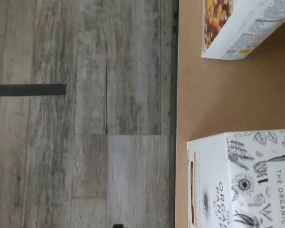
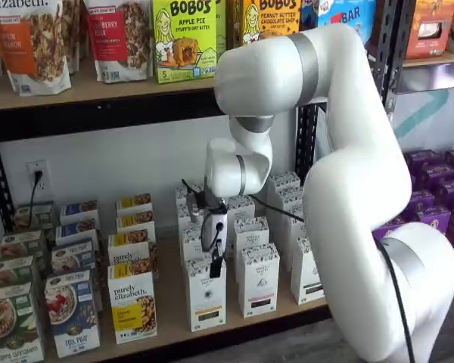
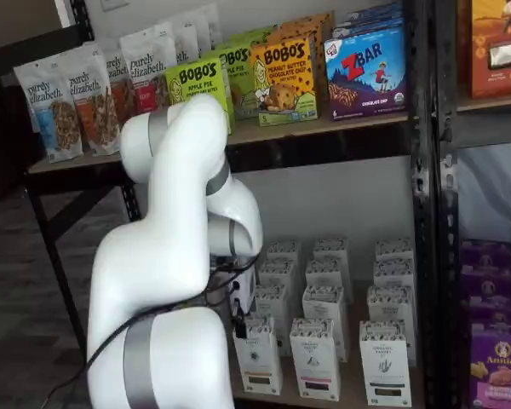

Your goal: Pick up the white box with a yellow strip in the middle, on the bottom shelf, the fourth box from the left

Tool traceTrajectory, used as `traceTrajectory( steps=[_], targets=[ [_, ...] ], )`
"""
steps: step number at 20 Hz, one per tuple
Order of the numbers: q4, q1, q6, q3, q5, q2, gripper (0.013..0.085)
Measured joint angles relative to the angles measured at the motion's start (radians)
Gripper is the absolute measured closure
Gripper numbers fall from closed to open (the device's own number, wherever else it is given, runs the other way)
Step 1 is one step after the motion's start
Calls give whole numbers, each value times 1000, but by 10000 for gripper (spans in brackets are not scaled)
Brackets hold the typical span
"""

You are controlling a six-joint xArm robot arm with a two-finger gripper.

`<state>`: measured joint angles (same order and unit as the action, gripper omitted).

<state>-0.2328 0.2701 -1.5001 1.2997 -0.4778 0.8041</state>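
The white box with a yellow strip [image 2: 132, 304] stands at the front of the bottom shelf, with more of its kind in a column behind it. The wrist view shows its top, with black plant drawings. Both shelf views show it, below my gripper. My gripper [image 2: 214, 266] hangs fingers-down just above the front white Organic Pantry box [image 2: 205, 295], which is the yellow-strip box itself. Its black fingers show in both shelf views [image 3: 238, 327], but no gap shows between them. It holds nothing that I can see.
The Organic Pantry box top [image 1: 242, 180] sits on the tan shelf board [image 1: 218, 95], with wood floor beyond the edge. More Organic Pantry boxes [image 2: 257, 280] stand to the right, a blue box [image 2: 72, 311] to the left, purple boxes [image 2: 439, 197] beyond the black upright [image 2: 309, 136].
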Motion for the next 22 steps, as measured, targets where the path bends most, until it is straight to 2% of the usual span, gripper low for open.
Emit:
traceTrajectory(
  steps=[3, 11, 18, 22],
  targets=[
    [48, -12, 33, 24, -7, 11, 130],
    [63, -29, 29, 107, -5, 68, 130],
    [121, -24, 86, 192, -24, 140, 130],
    [133, -23, 98, 222, -21, 173, 130]
  ],
)
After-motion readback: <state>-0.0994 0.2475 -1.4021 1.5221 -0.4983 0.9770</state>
